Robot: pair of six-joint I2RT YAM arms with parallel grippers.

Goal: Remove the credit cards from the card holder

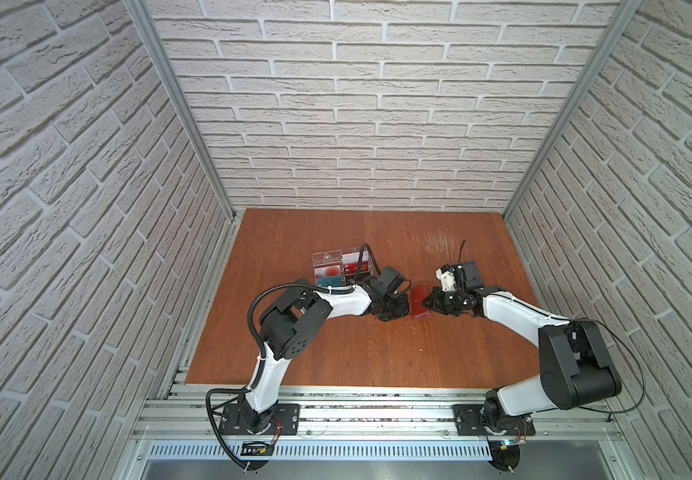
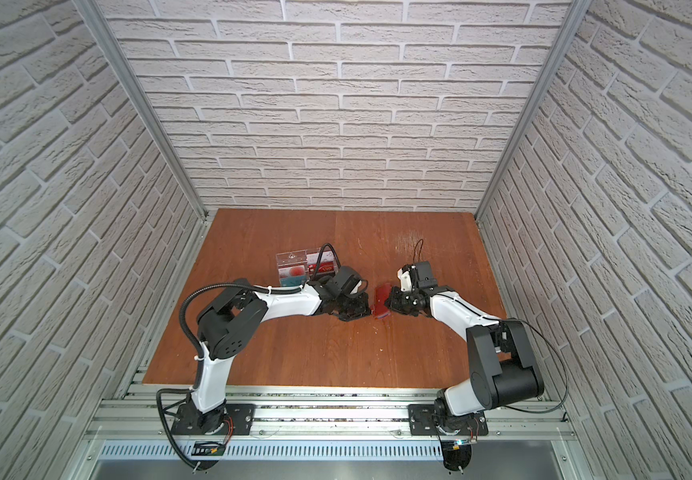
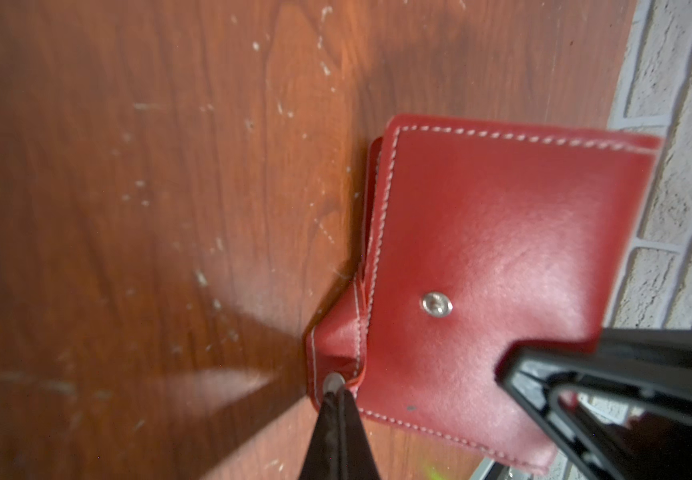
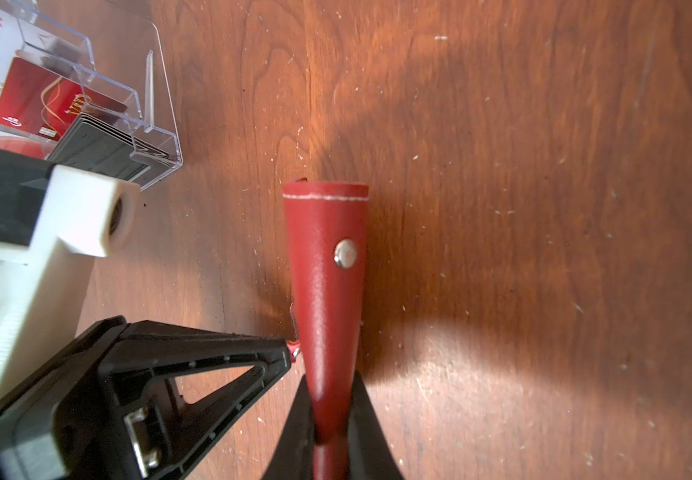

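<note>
The red card holder (image 1: 419, 301) (image 2: 381, 302) stands on edge, closed, at mid-table between the two grippers. My right gripper (image 4: 329, 419) (image 1: 430, 305) is shut on one narrow end of the card holder (image 4: 327, 270). My left gripper (image 3: 338, 392) (image 1: 404, 311) is shut on the small red strap tab (image 3: 331, 353), right at its metal snap. The strap is undone: the cover (image 3: 481, 270) shows its bare snap stud (image 3: 435, 303). The credit cards are hidden inside the holder.
A clear acrylic tray (image 1: 327, 259) (image 2: 292, 259) sits behind the left arm. It holds a red VIP card (image 4: 40, 104), a teal card (image 1: 329, 281) and a stack of dark grey cards (image 4: 103, 153). Brick walls enclose the wooden table.
</note>
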